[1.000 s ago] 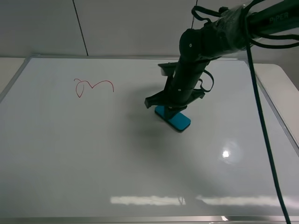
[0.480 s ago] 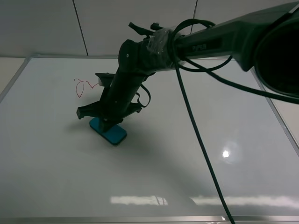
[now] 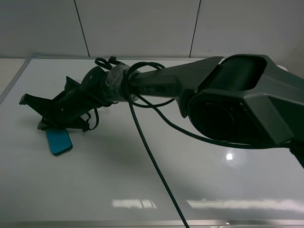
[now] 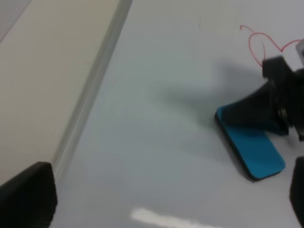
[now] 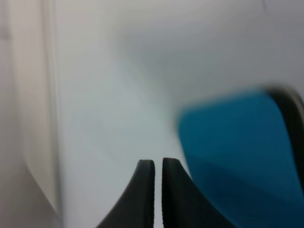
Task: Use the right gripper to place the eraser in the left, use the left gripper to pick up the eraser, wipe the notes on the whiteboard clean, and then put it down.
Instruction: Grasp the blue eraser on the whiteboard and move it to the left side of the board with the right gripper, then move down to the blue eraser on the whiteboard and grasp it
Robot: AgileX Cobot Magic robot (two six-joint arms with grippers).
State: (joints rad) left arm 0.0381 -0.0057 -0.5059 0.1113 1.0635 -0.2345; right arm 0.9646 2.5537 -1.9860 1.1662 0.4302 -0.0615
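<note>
Grey wall panels (image 3: 142,23) rise behind a large glossy white whiteboard (image 3: 95,185) with a thin silver frame, lying flat on a beige table (image 4: 42,71). Near the board's left edge the small teal-blue rounded block eraser (image 3: 59,141) lies flat on the white surface. The black two-fingered right tool (image 3: 43,126), stretched across from the right, has its fingers pressed together on nothing, its tip at the eraser's end nearer the thin red marker notes (image 4: 261,42). The black left tool (image 4: 166,194) hangs above the board, fingers spread wide and empty
</note>
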